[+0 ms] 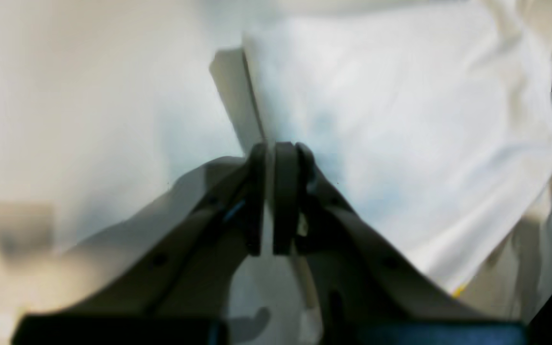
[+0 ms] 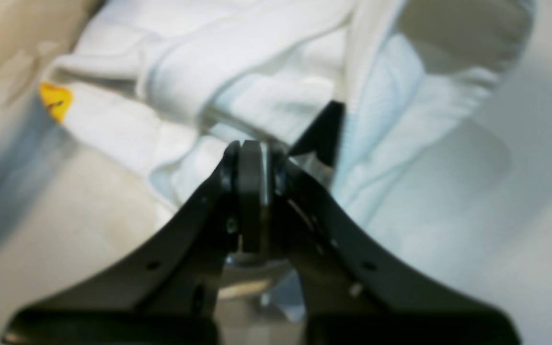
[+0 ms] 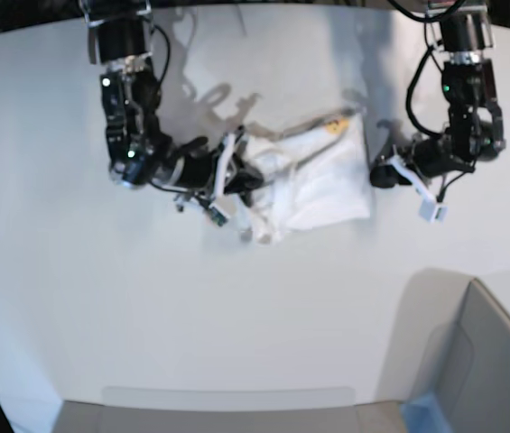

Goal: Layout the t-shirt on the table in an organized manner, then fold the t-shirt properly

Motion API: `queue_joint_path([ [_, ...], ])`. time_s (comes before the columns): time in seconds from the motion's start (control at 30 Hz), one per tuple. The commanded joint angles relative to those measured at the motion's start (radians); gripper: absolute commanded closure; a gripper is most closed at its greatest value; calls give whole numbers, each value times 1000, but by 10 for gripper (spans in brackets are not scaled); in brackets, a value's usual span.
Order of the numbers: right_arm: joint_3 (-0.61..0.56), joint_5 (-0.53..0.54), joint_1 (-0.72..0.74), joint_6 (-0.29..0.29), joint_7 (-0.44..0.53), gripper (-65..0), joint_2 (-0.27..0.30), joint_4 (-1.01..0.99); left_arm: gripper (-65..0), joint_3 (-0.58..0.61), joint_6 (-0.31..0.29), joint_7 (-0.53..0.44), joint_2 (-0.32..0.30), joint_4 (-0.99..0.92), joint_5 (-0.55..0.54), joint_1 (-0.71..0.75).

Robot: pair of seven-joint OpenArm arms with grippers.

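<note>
Though the tabletop point(image 3: 146, 316) had plenty of room, the t-shirt point(image 3: 313, 185) hung bunched above the tabletop w/ layout and fold both left (yellow tag up). Right jaws point(image 2: 252, 160) and left jaws point(image 1: 278, 153) each pinched its cloth.

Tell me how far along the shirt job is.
Done: nothing yet; the shirt hangs bunched above the table. In hand: the right gripper is shut on its crumpled side, the left gripper shut at its opposite edge. Left: spreading flat, then folding.
</note>
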Motion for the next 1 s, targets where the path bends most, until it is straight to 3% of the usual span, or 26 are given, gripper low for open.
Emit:
queue_joint_path([
  [0.0,1,20,45,14,22,-21,-3,-18,-30,-5,-5,-9,-11,23,-18,14],
  [0.13,3,19,133,14,25,-21,6,-121,-30,-3,-7,-10,-13,78,-18,93],
  [0.37,-6,20,222,14,117,-21,3,-196,-30,-9,-7,-10,-5,232,-21,241],
  [0.47,-6,25,229,14,117,-20,2,-141,-30,-34,-5,-12,-7,293,-21,258],
  [0.6,-6,30,159,14,117,-19,-1,63,-30,-181,-5,-12,7,350,-21,253],
  [0.7,1,80,85,14,82,-18,-1,203,-30,-219,-5,-4,9,341,-17,155],
  [0.83,60,117,-25,14,-11,-17,2,322,-30,-160,1,-3,4,253,-15,7],
  [0.97,129,120,-146,14,-14,0,-4,413,-30,-81,2,-10,4,134,-15,-109],
])
